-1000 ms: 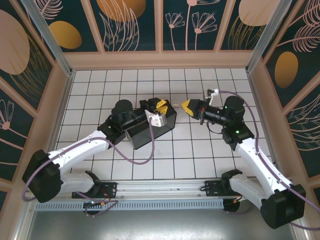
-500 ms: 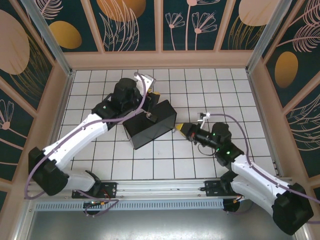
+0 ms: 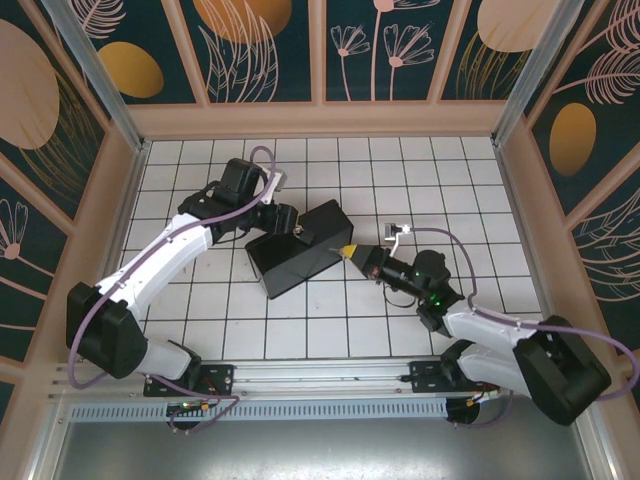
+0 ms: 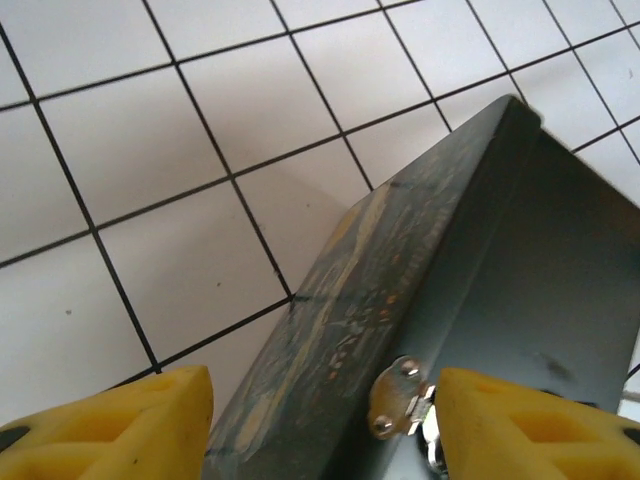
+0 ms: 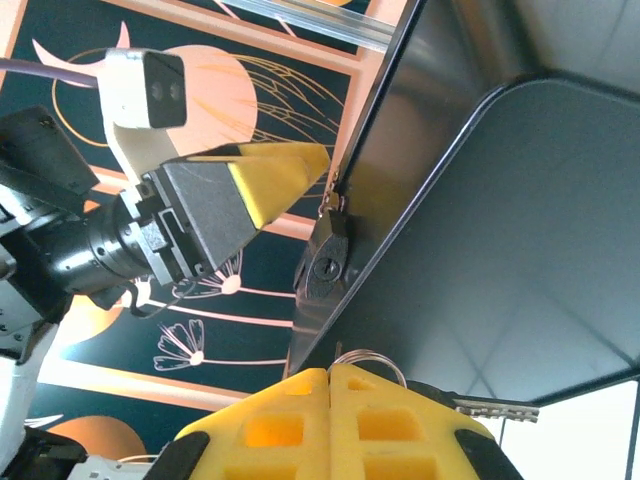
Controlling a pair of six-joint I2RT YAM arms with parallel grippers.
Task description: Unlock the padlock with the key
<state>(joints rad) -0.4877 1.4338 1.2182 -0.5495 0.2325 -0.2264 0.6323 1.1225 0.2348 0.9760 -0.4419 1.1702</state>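
Right end effector (image 5: 330, 385) clamped on the key (image 5: 495, 407), just below the padlock (image 5: 327, 258).
Its yellow fingers (image 5: 280, 430) are pressed together; the key ring (image 5: 365, 358) shows above them and the key blade sticks out toward 3 o'clock. The padlock hangs at 12 o'clock from the tips, apart from them, on the edge of the black box (image 5: 480, 250), its keyhole visible. The left end effector (image 4: 325, 385) has its fingers wide apart, with the hasp (image 4: 400, 395) of the box between them. From above, the box lies in the middle of the counter (image 3: 200, 300), with the left end effector at its 11 o'clock and the right one at 3 o'clock.
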